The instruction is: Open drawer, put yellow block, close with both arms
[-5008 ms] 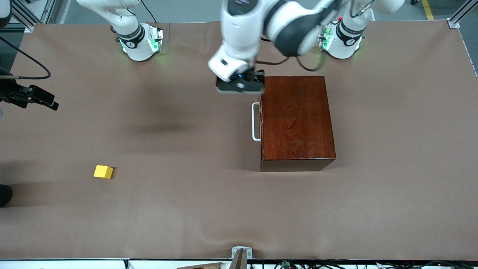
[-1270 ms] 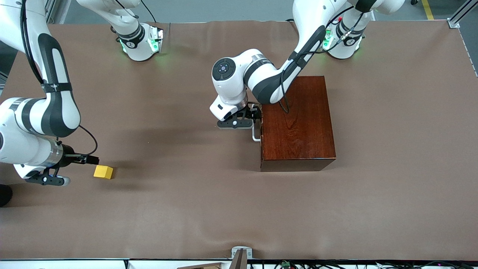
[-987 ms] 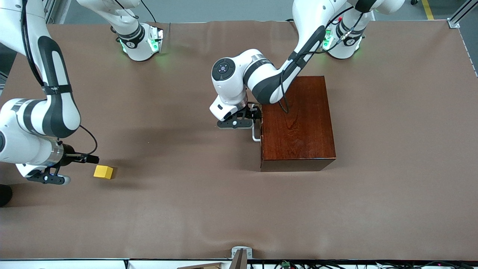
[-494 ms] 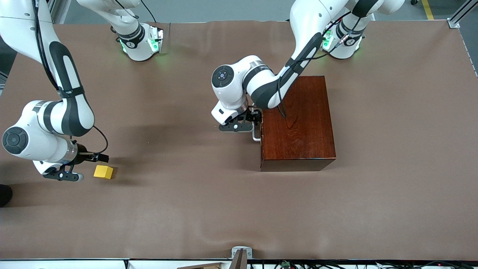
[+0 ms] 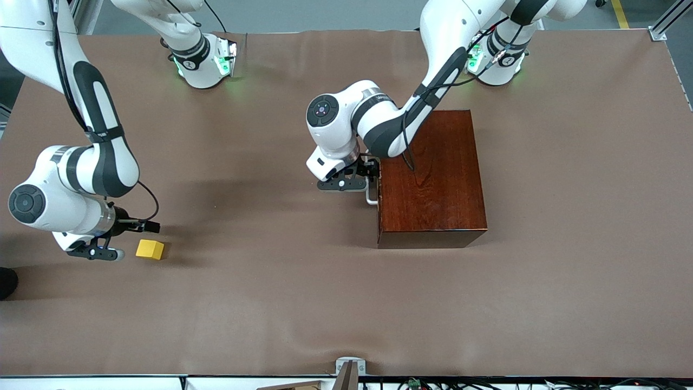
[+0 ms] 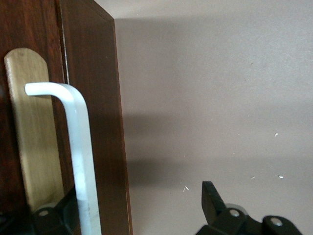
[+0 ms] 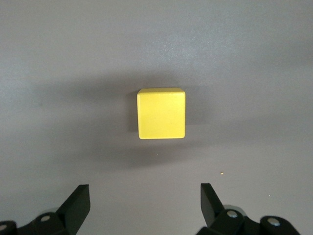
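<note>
The dark reddish-brown wooden box [image 5: 433,179] stands mid-table with its drawer shut. Only the white U-shaped handle [image 5: 370,196] shows, facing the right arm's end. My left gripper [image 5: 358,172] is open at the handle. In the left wrist view [image 6: 132,210] the handle [image 6: 80,161] and the box's front edge [image 6: 93,98] lie between its fingers. The yellow block [image 5: 150,249] lies on the table toward the right arm's end. My right gripper [image 5: 105,238] hovers open and empty over the table beside it. In the right wrist view [image 7: 144,200] the block [image 7: 161,113] lies just ahead of the fingers.
A brown cloth [image 5: 281,303] covers the table. A small metal bracket [image 5: 349,368] sits at the edge nearest the front camera. A dark object [image 5: 6,283] shows at the right arm's end of the table.
My left gripper came down from the box's corner to the handle. My right arm swung in and has moved closer to the yellow block. Box and block have not moved.
</note>
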Robot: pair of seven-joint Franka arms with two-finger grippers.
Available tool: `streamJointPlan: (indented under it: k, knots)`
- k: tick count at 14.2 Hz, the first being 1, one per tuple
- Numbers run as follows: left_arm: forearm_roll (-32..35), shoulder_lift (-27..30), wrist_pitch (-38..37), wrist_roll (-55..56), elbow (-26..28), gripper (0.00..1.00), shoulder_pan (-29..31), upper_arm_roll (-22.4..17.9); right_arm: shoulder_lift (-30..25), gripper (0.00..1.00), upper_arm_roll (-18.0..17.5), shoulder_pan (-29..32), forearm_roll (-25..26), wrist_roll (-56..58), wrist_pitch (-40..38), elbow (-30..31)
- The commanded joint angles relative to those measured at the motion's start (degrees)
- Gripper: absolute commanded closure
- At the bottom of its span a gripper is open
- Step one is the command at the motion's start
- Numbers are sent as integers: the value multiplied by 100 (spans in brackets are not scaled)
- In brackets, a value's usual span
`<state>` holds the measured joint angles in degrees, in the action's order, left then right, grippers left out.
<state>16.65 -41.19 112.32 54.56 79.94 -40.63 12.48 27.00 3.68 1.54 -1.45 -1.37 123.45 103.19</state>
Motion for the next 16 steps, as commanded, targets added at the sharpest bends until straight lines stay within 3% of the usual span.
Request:
streamJointPlan:
  k: [1,16]
  knots:
    - [49,-83,-79,99,-84,0,11,0,-81,0,-16,22,-49,58,162,114]
    - [23,111,-105,81,-101,0,11,61,-55,0,-16,48,-49,58,303,96]
